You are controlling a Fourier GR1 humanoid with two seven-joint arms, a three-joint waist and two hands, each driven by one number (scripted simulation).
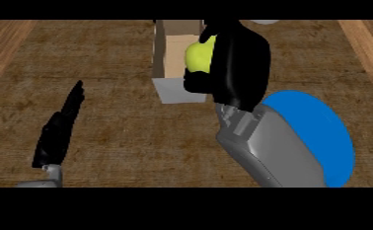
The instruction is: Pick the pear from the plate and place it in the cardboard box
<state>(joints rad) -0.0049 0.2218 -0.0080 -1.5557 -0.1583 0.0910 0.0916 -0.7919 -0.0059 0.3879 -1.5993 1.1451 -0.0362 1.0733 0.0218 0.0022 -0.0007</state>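
The right robot hand (237, 61) curled round the smooth yellow-green pear (198, 56), holding it above the open box (169, 51), whose pale flap (175, 90) jutted toward the viewer. The round blue plate (328, 130) lay at the right, partly hidden by the grey forearm (270, 150). The left robot hand (62, 125) rested with straight fingers at the lower left, well apart, with bare brown grainy worktop (116, 125) between it and the box.

A kitchen: brown wood-grain counter (109, 120) bearing a blue plate (328, 125) and cardboard box (171, 51).
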